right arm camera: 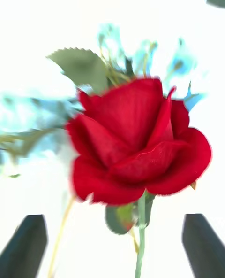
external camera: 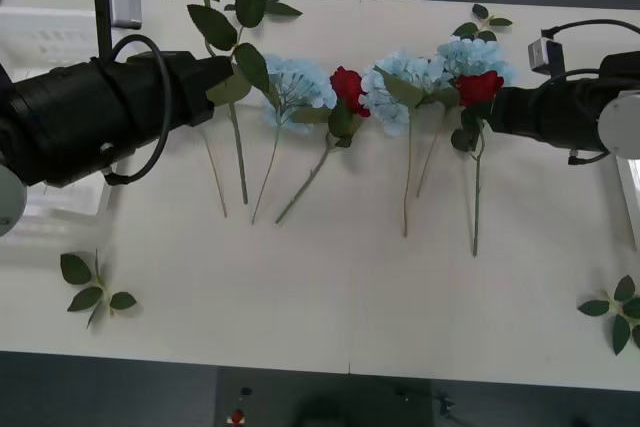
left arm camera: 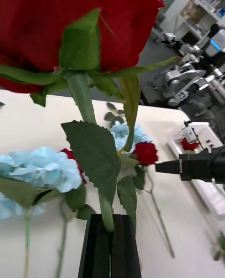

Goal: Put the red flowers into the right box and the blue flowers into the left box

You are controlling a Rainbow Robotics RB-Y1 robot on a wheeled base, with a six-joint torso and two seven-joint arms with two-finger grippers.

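Filling the left wrist view closest to the lens is a red rose (left arm camera: 70,19), its green stem clamped between the two black fingers (left arm camera: 98,247) of the left gripper (external camera: 222,82), which are pressed together on it. From the front, this rose is raised above the far left part of the white table (external camera: 330,287), its bloom near the table's far edge.

Close before the right wrist camera is a second red rose (right arm camera: 138,142), lying on the table with its stem running between the right gripper's (external camera: 497,107) fingers, which stand apart at either side and are not closed on it.

Between the two grippers, a third red rose (external camera: 347,87) and the blue flowers (external camera: 300,82) lie in a row on the table, heads toward the far side, stems pointing back toward the robot. Loose leaf sprigs (external camera: 92,287) lie near the front corners.

Beside the left arm sits the left box (external camera: 40,37), with no flowers seen in it. At the table's right edge is the right box (external camera: 630,197); the left wrist view shows a red bloom in a white tray there.

By this evidence, the sorting is at an early stage: three roses and all blue flowers remain outside the boxes
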